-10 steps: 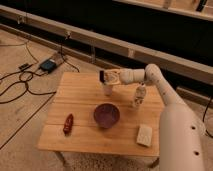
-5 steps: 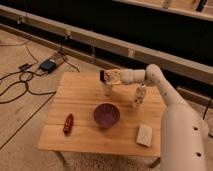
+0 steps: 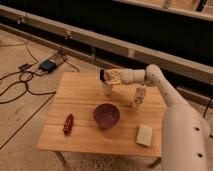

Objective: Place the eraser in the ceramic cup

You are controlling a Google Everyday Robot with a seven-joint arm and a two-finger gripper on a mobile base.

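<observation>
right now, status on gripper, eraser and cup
Gripper directly above the ceramic cup, a small dark piece at its tip, likely the eraser. Purple bowl and white bottle stand apart from the cup.

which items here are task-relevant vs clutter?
Job:
- gripper, directly above the cup
- eraser, black block at the gripper
- ceramic cup, upright at the table's far edge

Lying about:
- purple bowl
- cream block
- white bottle
- red object

Matt wooden table [image 3: 85, 132], gripper [image 3: 106, 76] above
</observation>
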